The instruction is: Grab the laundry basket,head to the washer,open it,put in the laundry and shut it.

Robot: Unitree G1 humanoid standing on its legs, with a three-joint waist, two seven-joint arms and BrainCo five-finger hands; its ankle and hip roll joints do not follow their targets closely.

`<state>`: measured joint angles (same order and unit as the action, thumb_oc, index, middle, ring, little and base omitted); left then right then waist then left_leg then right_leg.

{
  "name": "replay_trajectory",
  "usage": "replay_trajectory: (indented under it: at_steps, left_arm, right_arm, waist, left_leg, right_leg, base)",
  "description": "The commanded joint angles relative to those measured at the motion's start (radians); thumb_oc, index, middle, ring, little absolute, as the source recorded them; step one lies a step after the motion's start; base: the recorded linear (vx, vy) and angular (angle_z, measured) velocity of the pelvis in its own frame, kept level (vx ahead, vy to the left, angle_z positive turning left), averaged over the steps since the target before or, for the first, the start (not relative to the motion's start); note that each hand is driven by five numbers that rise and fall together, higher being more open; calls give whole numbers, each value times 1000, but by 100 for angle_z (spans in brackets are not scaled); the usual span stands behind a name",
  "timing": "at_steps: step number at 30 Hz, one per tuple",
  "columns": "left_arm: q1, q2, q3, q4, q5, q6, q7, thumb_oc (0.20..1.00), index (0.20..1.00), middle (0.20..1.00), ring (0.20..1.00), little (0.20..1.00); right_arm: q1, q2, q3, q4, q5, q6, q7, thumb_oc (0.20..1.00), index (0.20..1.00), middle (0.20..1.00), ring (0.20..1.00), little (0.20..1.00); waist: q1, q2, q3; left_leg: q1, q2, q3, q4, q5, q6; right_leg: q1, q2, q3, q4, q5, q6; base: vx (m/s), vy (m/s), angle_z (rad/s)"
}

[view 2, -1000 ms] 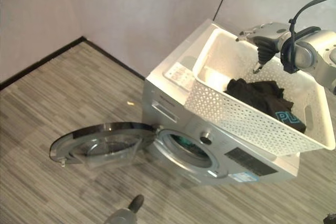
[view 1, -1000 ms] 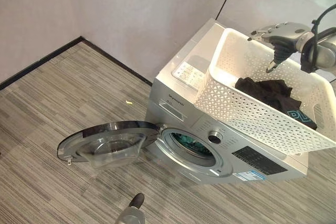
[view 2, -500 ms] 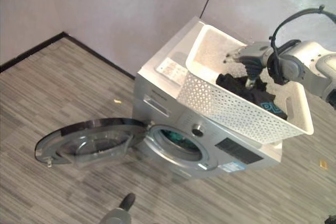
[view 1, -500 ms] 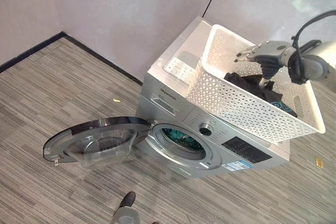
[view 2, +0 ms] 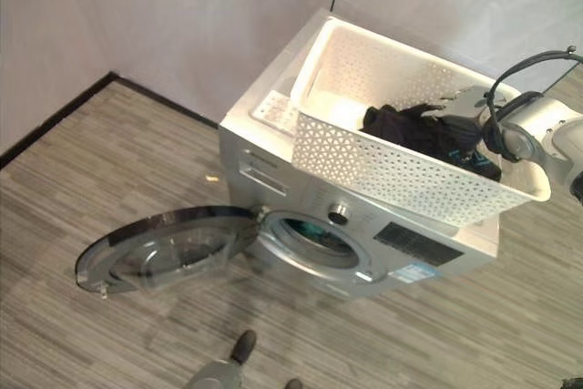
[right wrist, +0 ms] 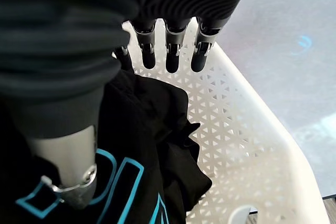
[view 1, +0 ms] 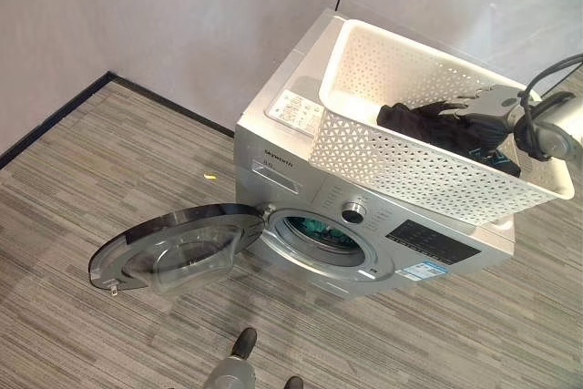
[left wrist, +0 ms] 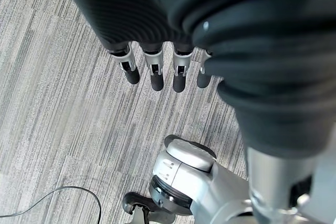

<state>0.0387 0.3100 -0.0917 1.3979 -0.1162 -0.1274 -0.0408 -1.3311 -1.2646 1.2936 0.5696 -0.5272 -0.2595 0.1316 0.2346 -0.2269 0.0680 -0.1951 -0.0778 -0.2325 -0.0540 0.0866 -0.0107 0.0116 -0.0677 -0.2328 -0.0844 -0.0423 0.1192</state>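
The basket's [view 1: 428,170] near wall hides the lower part of the dark clothes [view 1: 428,125]. Inside the washer's [view 1: 273,125] drum only a teal scrap [view 1: 321,236] shows.

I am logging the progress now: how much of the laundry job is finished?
Done: the basket sits on the washer, and the door is open. In hand: the right robot hand hovers over the black clothes, fingers straight. Left: load them and shut the door.

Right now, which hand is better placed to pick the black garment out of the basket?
Right. The right hand is over the black garment inside the basket, fingers straight. The left hand hangs low over the floor.
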Motion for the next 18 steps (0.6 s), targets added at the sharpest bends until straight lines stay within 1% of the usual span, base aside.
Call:
replay_trajectory:
  at_steps: [1, 4, 7, 8, 9, 11, 14, 16, 18]
  left_arm:
    - [-1, 17, -1, 45, 3, 4, 19, 1000, 1000, 1000, 1000, 1000]
    - [-9, 16, -8, 44, -1, 2, 22, 1000, 1000, 1000, 1000, 1000]
    - [-13, 18, -8, 41, -7, -4, 24, 1000, 1000, 1000, 1000, 1000]
    - [-14, 17, -8, 41, -8, -4, 24, 1000, 1000, 1000, 1000, 1000]
    - [-13, 21, -5, 40, -23, -6, 21, 1000, 1000, 1000, 1000, 1000]
    - [-15, 26, 11, 41, -57, -6, 13, 1000, 1000, 1000, 1000, 1000]
    - [-23, 82, 57, 48, -81, -4, 13, 1000, 1000, 1000, 1000, 1000]
    - [-26, 119, 93, 53, -87, -1, 15, 1000, 1000, 1000, 1000, 1000]
    - [-26, 126, 103, 56, -86, 2, 15, 1000, 1000, 1000, 1000, 1000]
  right_arm:
    - [-61, 19, -40, 20, -27, 53, -41, 1000, 1000, 1000, 1000, 1000]
    - [-77, 54, -36, 28, -23, 51, -40, 1000, 1000, 1000, 1000, 1000]
    - [-100, 51, 1, 3, -11, 36, -28, 1000, 1000, 1000, 1000, 1000]
    - [-103, 50, 4, 3, -10, 36, -28, 1000, 1000, 1000, 1000, 1000]
    - [-135, 38, 40, -24, 9, 27, -12, 1000, 1000, 1000, 1000, 1000]
    - [-166, 27, 96, -47, 33, 14, 16, 1000, 1000, 1000, 1000, 1000]
    - [-150, 2, 106, -100, 71, 0, 81, 1000, 1000, 1000, 1000, 1000]
    - [-126, -12, 106, -114, 90, 2, 111, 1000, 1000, 1000, 1000, 1000]
    - [-116, -13, 106, -110, 96, 4, 120, 1000, 1000, 1000, 1000, 1000]
  waist:
    - [24, -4, -16]
    - [30, -3, -6]
    - [42, -16, 9]
    - [41, -15, 10]
    - [48, -32, 13]
    - [56, -48, 15]
    - [71, -92, 18]
    - [81, -106, 21]
    - [82, -104, 20]
  left_leg:
    - [20, 67, -21, -14, -42, -22]
    - [8, 63, -26, -10, -39, -21]
    - [-3, 56, -36, -6, -36, -19]
    - [-4, 56, -36, -6, -36, -19]
    - [-9, 53, -46, -7, -35, -20]
    - [-19, 51, -55, -4, -34, -22]
    - [-26, 50, -65, -6, -33, -25]
    - [-28, 52, -72, -9, -33, -27]
    - [-30, 50, -73, -9, -33, -27]
  right_leg:
    - [-59, -123, -15, 36, 106, 73]
    - [-70, -127, -11, 37, 112, 76]
    - [-75, -130, -15, 40, 114, 77]
    - [-75, -131, -16, 40, 114, 77]
    - [-74, -133, -21, 37, 119, 79]
    - [-76, -134, -27, 34, 123, 80]
    - [-75, -133, -37, 29, 122, 79]
    - [-72, -132, -42, 26, 121, 79]
    - [-72, -132, -44, 26, 120, 79]
  base:
    - [0, 0, 0]
    - [-39, 10, -2]
    - [-15, 2, 2]
    - [5, -12, 8]
    - [15, -13, 8]
    - [20, -14, 15]
    - [36, -17, 18]
    - [32, -5, 5]
    - [32, 5, 20]
